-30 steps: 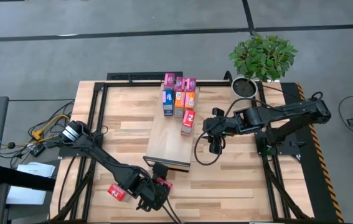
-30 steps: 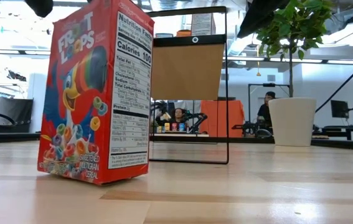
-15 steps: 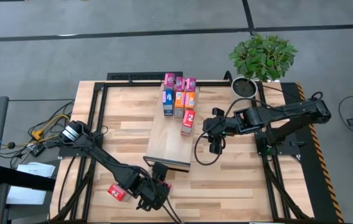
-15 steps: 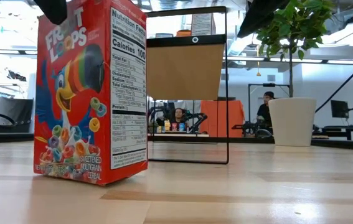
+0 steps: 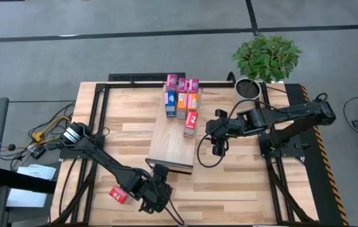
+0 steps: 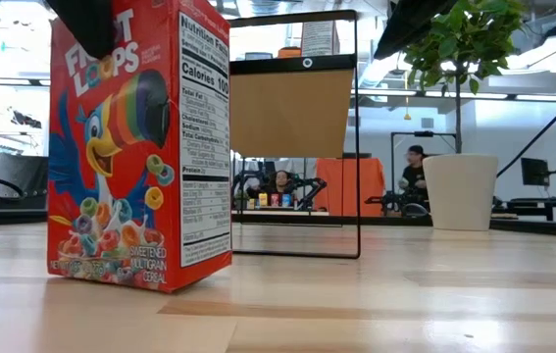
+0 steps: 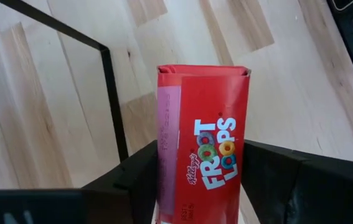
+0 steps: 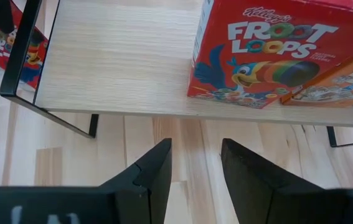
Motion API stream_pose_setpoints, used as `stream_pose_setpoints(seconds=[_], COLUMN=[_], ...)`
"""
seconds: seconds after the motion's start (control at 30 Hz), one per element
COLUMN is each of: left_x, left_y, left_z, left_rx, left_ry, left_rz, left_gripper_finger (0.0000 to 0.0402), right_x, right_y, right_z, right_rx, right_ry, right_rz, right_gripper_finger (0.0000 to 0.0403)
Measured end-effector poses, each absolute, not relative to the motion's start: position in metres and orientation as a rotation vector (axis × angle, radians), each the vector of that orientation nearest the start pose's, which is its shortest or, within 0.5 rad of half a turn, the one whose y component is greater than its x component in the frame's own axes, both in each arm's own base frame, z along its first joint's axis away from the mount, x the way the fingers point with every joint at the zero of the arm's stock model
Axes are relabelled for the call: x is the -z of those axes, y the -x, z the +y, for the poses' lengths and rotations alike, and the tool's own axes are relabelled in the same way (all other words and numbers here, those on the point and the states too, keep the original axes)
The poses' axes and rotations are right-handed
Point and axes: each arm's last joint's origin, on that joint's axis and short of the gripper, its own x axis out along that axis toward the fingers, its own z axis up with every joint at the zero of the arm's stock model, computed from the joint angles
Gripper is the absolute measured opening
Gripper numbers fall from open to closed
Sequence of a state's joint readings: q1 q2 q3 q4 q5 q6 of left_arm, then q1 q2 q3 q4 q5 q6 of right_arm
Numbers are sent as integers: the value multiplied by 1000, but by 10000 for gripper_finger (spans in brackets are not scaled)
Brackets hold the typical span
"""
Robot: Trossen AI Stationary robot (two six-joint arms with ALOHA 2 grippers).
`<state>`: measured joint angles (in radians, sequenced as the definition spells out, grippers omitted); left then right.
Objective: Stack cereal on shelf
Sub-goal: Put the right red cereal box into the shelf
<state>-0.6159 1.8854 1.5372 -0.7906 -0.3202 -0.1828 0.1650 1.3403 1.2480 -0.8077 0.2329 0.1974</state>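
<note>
From above, we find our left gripper (image 5: 155, 194) near the front edge of the table, just in front of the shelf (image 5: 175, 129), its jaws standing on either side of a red cereal box (image 5: 164, 187); a second red box (image 5: 118, 195) lies to its left. Seven more boxes (image 5: 180, 101) sit at the shelf's far end. Our right gripper (image 5: 217, 149) waits beside the shelf's right edge. In the low view the red box stands upright and square on the table; a moment ago it leaned and sat further right, so it has been nudged straight. In the left wrist view the fingers (image 7: 140, 174) flank the box, having narrowed from wide open, though we cannot tell whether they pinch it yet. In the right wrist view the jaws are parted and empty. We judge a lift toward the shelf comes next.
</note>
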Motion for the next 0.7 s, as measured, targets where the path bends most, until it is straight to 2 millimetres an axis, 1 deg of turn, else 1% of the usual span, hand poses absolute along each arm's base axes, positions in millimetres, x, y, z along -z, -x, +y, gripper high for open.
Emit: stream_pose_setpoints(seconds=[0.3,0.4,0.5,0.7], left_x=[-241,-244,-254,-292], left_y=[-325,-324,-322,-317], left_z=[-219,-218,-216,-215], left_rx=[158,144,133,138], left_ry=[-327,-302,-286,-172], left_rz=[1035,1035,1035,1036], left_gripper_finger=[165,161,160,160], right_x=[-323,-323,-323,-322], right_y=[-266,-266,-266,-266], right_z=[37,37,37,37], right_rx=[154,152,147,144], right_ry=[-9,-5,7,14], right_rz=[870,871,872,874], right_gripper_finger=[156,152,150,145])
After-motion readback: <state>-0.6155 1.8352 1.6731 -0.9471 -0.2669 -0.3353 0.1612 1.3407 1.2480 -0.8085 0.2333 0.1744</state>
